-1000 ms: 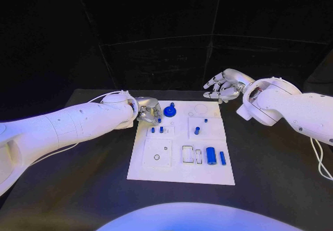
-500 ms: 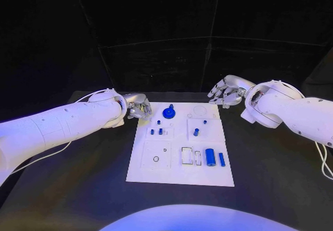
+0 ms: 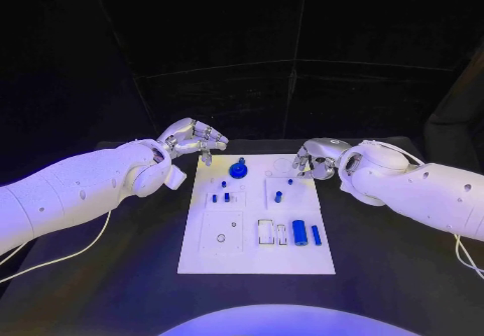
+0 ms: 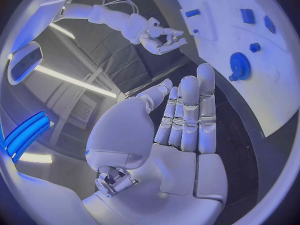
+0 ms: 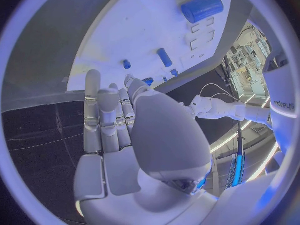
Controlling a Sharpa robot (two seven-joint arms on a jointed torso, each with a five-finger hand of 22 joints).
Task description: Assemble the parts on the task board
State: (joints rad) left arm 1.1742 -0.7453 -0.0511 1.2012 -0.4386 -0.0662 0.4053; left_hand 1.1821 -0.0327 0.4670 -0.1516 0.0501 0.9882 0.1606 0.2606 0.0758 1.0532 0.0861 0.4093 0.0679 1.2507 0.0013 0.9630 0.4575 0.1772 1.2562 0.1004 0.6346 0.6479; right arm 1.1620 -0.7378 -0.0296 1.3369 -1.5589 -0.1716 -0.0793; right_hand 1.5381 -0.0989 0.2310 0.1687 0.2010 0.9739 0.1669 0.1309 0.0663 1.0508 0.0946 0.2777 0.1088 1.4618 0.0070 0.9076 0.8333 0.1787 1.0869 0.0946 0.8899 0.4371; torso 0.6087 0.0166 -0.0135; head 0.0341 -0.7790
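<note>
The white task board (image 3: 257,255) lies mid-table. On it stand a blue gear (image 3: 238,169) at the far end, small blue pegs (image 3: 227,197) left of the middle and a peg (image 3: 278,197) right of it. A thick blue cylinder (image 3: 299,227) and a thin blue bar (image 3: 315,234) lie near the right edge. My left hand (image 3: 191,140) hovers beyond the far left corner, fingers close together and holding nothing; the palm (image 4: 187,120) is bare. My right hand (image 3: 315,161) is at the far right corner, its fingers (image 5: 109,120) bent and holding nothing.
Rectangular slots (image 3: 272,231) sit open in the board beside the cylinder. A small ring (image 3: 221,238) lies in the near left panel. A white cable (image 3: 61,255) trails off my left arm across the black table. The gear (image 4: 239,65) and the cylinder (image 5: 201,7) also show from the wrists.
My left hand has lifted from beside the gear, up and back off the board, fingers opening. My right hand has come down to the board's far right corner.
</note>
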